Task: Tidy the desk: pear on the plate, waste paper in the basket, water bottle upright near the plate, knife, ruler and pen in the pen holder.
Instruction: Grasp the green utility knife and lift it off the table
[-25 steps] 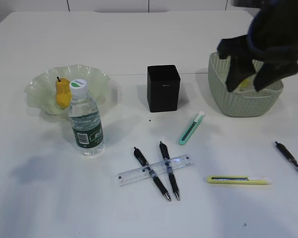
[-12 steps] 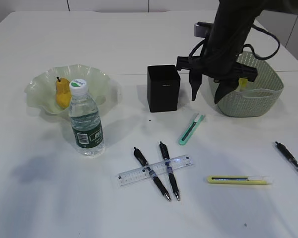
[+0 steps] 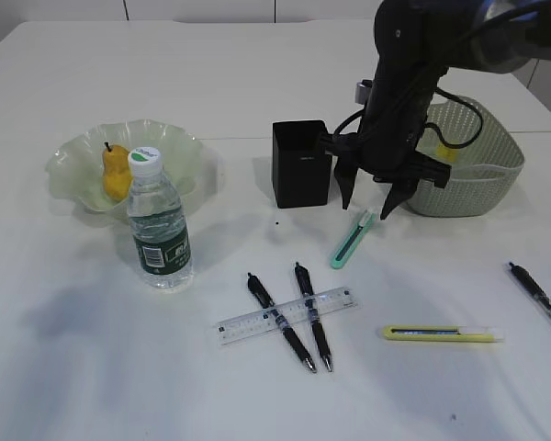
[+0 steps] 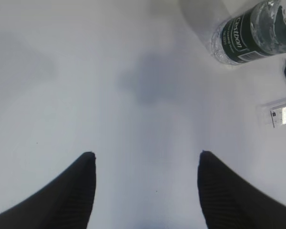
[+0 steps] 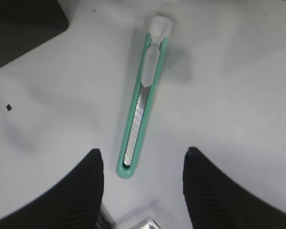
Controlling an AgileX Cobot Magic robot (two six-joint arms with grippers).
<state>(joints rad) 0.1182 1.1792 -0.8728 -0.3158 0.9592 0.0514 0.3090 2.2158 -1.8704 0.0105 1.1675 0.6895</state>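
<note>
nearest the camera in the exterior view, a yellow knife point(image 3: 443, 333) is seen lying flat on the desk point(image 3: 92, 367), with a lone pen point(image 3: 538, 300) at the right edge. just beyond, the clear ruler point(image 3: 286, 315) is laid across two pens point(image 3: 294, 316). the water bottle point(image 3: 158, 220) is shown upright, just in front of the plate point(image 3: 179, 152), in which the pear point(image 3: 116, 171) is held. a teal knife point(image 3: 353, 238) lies between the pens and the pen holder point(image 3: 302, 163). the right gripper point(image 3: 368, 206) is poised directly above the teal knife's far end, jaws spread and nothing pinched; contact with the knife cannot be judged from this view. farthest right, the basket point(image 3: 477, 193) is partly hidden behind the arm, and a yellow scrap of waste paper point(image 3: 448, 154) is glimpsed inside it.

the right wrist view alone shows the teal knife point(image 5: 142, 100) in detail: a segmented blade in its slot and a white end cap, lying between the spread fingers point(image 5: 81, 191), with a corner of the pen holder point(image 5: 24, 28) at upper left.

the left gripper point(image 4: 145, 157) is seen only in the left wrist view, jaws apart over bare desk, empty. the bottle's green label point(image 4: 255, 33) and an end of the ruler point(image 4: 281, 113) are caught at that view's right edge.
</note>
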